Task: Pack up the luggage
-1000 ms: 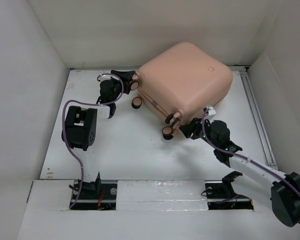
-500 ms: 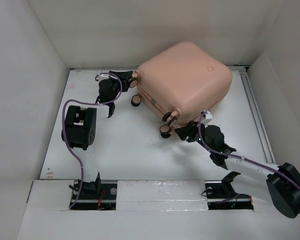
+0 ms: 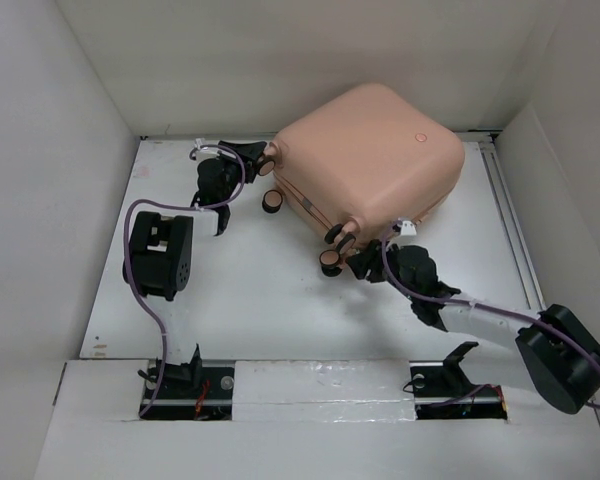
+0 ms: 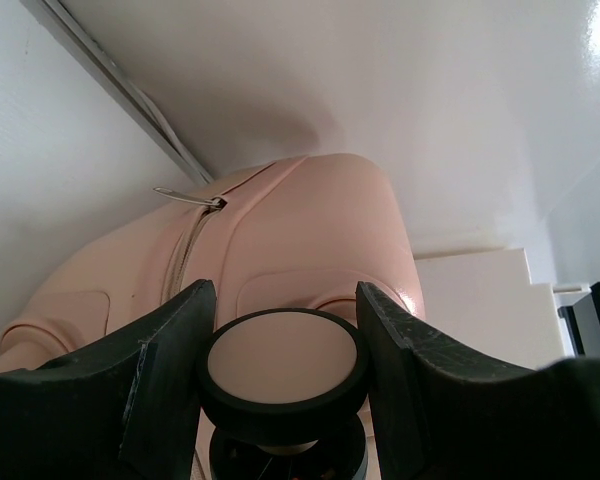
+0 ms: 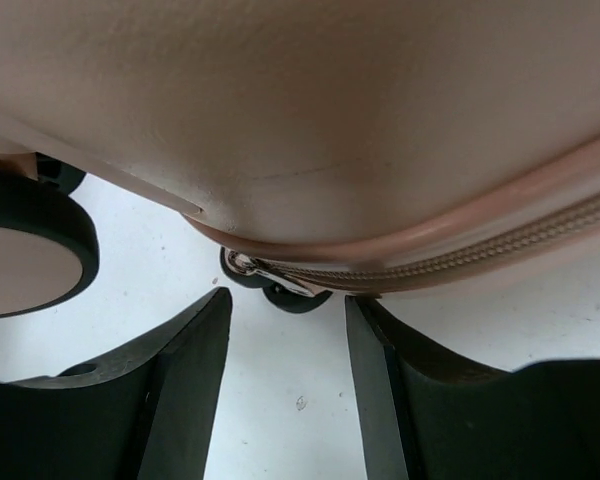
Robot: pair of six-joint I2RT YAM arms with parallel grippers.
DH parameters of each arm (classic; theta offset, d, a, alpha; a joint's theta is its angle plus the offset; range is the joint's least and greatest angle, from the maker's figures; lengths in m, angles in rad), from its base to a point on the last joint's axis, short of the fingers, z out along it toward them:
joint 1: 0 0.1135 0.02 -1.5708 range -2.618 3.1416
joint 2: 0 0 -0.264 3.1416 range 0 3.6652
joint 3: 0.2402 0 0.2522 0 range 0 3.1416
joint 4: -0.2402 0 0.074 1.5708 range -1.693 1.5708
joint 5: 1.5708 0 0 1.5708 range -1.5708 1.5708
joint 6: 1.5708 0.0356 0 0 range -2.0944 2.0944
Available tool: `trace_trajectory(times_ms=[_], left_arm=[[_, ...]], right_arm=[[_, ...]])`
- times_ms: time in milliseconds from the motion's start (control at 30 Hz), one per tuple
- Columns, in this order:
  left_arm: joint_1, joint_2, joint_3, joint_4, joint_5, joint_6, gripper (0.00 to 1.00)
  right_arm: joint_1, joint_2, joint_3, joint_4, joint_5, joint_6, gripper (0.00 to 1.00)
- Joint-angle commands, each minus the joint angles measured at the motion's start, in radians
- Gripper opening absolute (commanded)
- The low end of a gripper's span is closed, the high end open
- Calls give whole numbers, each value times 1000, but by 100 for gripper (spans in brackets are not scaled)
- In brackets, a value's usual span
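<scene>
Toward the back right of the white table [image 3: 240, 290], the pale pink suitcase [image 3: 370, 150] is seen lying closed with its broad shell upward, its far side set close to the rear wall [image 3: 280, 60]. At its left corner, the far-left wheel [image 4: 283, 360] is pinched between the fingers of the left gripper [image 4: 284, 300], which is closed partway, onto the black tyre. A metal zip pull [image 4: 190, 197] is shown sticking out of the shell beyond it.

At the near corner, the right gripper [image 5: 286, 298] is held partly open with nothing between its fingers. A second zip pull [image 5: 245, 264] lies just ahead of the gap, and a near wheel [image 5: 25, 262] sits just beside the finger on that view's left. A grooved rail [image 3: 510, 230] is fixed along the table's right edge.
</scene>
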Motion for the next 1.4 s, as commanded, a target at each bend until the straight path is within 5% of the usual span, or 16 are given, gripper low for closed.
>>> trace_trajectory(times_ms=[0,300,467,633,933,1067,1233,1367], left_arm=[[-10,-89,-8,62,24,39,0],[-10,-109,-46,71,15,66,0],[-29,-130,-67,71,-4,85,0],[-29,-179,-110,82,-25,105,0],[-81,-417,-420,145,-100,166,0],[-145,-549,-583,154,-165,175,0],[-254,-724,-699,87,-211,198,0],[-326,-817,-753,30,-223,208,0]], right_arm=[[-16,33,52,155,-30,-34,55],[-16,72,40,315,-49,9,29],[14,81,17,378,22,44,1],[92,26,-47,412,140,30,0],[338,-306,-47,-267,510,48,0],[396,-354,0,-386,643,38,0],[565,-229,37,-235,807,-48,0],[681,54,147,-96,967,-166,0]])
